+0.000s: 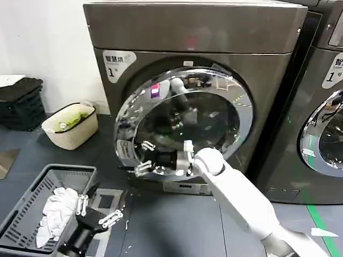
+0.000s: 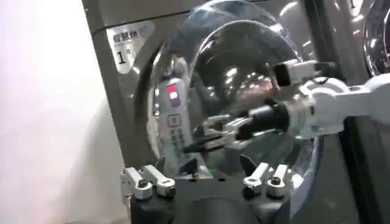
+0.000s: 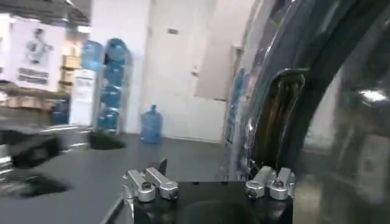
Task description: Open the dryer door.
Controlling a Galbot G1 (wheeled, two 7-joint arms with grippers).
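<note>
Right gripper [image 1: 143, 167] at dryer door [image 1: 236, 115] edge.

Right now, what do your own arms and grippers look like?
My right arm is a smooth white tube with a rounded white wrist joint, then a black section leading to the right gripper. The left gripper sits on a black body. Both grippers have silver metal fingers with visible screws and dark pointed tips.

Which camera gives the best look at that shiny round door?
The head view: the dryer door shows whole, swung partly out. The left wrist view shows it from lower down, the right gripper at its edge. The right wrist view shows just its rim.
</note>
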